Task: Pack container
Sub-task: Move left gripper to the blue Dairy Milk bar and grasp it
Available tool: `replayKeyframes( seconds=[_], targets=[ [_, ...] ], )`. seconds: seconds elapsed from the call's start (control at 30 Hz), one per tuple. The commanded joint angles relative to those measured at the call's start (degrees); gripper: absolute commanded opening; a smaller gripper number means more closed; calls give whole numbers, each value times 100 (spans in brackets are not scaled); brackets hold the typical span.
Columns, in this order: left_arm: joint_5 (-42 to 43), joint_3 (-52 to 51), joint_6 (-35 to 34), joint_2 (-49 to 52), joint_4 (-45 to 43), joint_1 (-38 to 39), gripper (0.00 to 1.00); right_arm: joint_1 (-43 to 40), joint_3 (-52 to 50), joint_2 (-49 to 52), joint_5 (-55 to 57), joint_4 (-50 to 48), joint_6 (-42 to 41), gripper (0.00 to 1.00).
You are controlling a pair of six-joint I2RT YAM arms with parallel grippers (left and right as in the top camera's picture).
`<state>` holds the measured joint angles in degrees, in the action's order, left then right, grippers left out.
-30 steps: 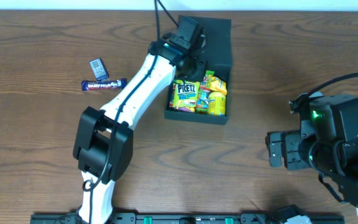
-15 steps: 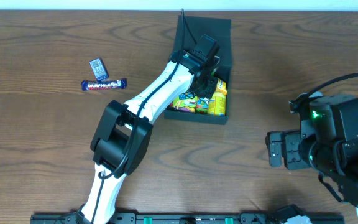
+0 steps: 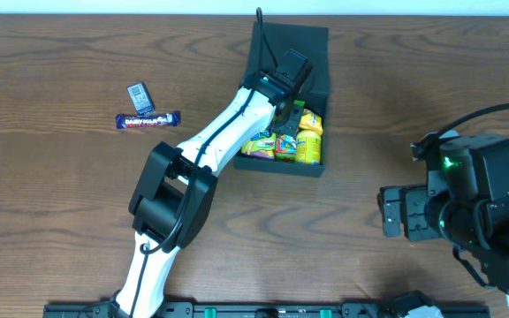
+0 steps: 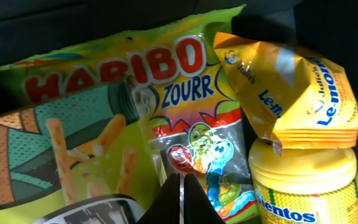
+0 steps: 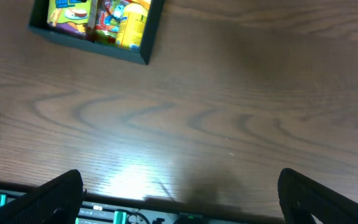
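- The desk (image 3: 60,230) is dark wood grain, and nothing on it has moved in the last second.
- The container (image 3: 315,53) sits at the far middle of the desk. It's matte black card, square, with the flap lid folded open at the back.
- The big change is the left arm (image 3: 210,132). A second ago it was at the box's left edge. It's now swung across over the contents and has barely moved in the last half second.
- The left end effector (image 4: 181,185) is pinched fully closed with nothing between the fingers, tips down on the snacks. My guess is it's poking things flat so the lid can close.
- The right end effector (image 5: 182,199) hasn't budged. It's parked over bare desk with the jaws spread wide and empty.
- The Haribo bag (image 4: 166,68) is glossy, crinkly plastic and will slide and dent easily.
- The pretzel-stick packet (image 4: 61,155) has shifted since a second ago and looks tilted and part-hidden under the arm.
- The yellow packet (image 4: 297,93) is puffy foil and lies on top of a Mentos tub (image 4: 303,186), which is rigid and round.
- The chocolate bar (image 3: 147,119) and small dark packet (image 3: 140,93) are still out on the desk, well left of the box, so packing probably isn't finished.
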<state>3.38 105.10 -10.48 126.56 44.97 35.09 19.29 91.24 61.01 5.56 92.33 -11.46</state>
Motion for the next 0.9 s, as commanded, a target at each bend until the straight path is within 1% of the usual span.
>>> replayKeyframes(
  seconds=[0.0, 0.23, 0.3, 0.37, 0.47, 0.57, 0.7, 0.8, 0.87],
  targets=[
    [-208, 79, -24, 63, 13, -13, 6, -52, 50, -15, 0, 7, 83, 99],
    [-225, 452, 157, -308, 153, -31, 6, -50, 50, -15, -2, 7, 83, 99],
    [-321, 619, 151, -496, 197, -63, 6, -50, 50, -15, -2, 7, 83, 99],
    [-675, 756, 68, -761, 240, -131, 6, -52, 50, -15, 0, 7, 83, 99],
    [-1790, 802, -730, -1185, 404, -328, 6, -50, 50, -15, 0, 7, 83, 99],
    [-2470, 802, -1438, -1436, 658, -632, 6, -50, 50, -15, 0, 7, 83, 99],
    [-2583, 798, -2083, -1502, 1021, -1244, 6, -50, 50, -15, -2, 7, 83, 99],
    [-2579, 789, -2203, -1480, 1224, -1683, 6, -50, 50, -15, 0, 7, 83, 99],
    [-2579, 789, -2518, -1469, 1386, -1904, 6, -50, 50, -15, -2, 7, 83, 99]
  ],
)
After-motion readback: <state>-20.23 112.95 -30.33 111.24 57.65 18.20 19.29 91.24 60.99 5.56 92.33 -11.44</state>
